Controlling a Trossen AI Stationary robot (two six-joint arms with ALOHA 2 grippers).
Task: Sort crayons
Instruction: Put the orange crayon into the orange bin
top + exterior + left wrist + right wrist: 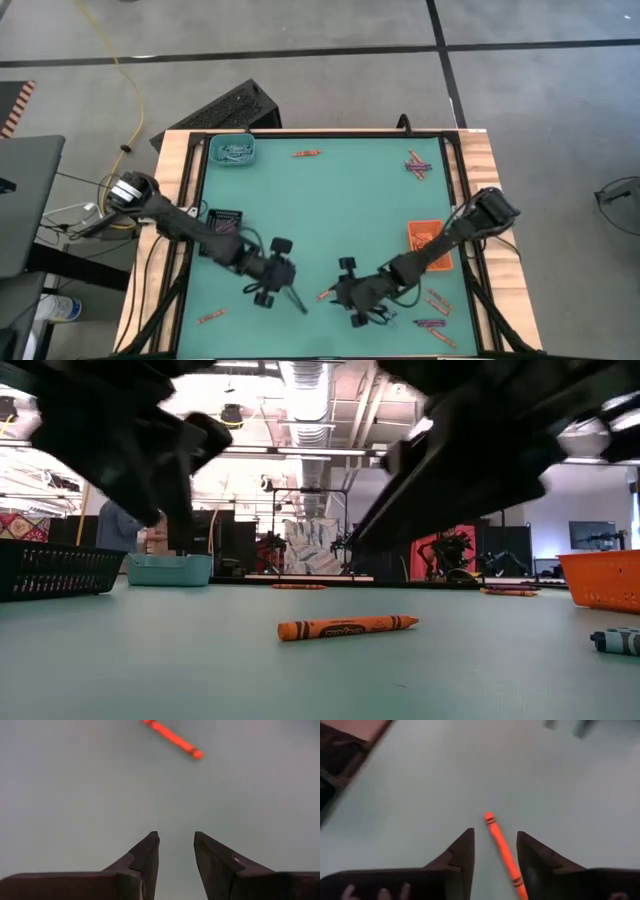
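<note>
1. Crayons lie scattered flat on the teal mat [320,215] because sorting is still under way; the orange crayon [346,627] near the mat's front middle rests between the two arms.
2. The right gripper [495,851] hovers over that crayon with its fingers parted on either side, nothing clenched, seemingly lined up to pinch it.
3. The left gripper [176,851] hangs just beside, released and empty.
4. The crayon is a thin paper-wrapped stick with black bands; the orange tray [424,238] is a rectangular bin.
</note>
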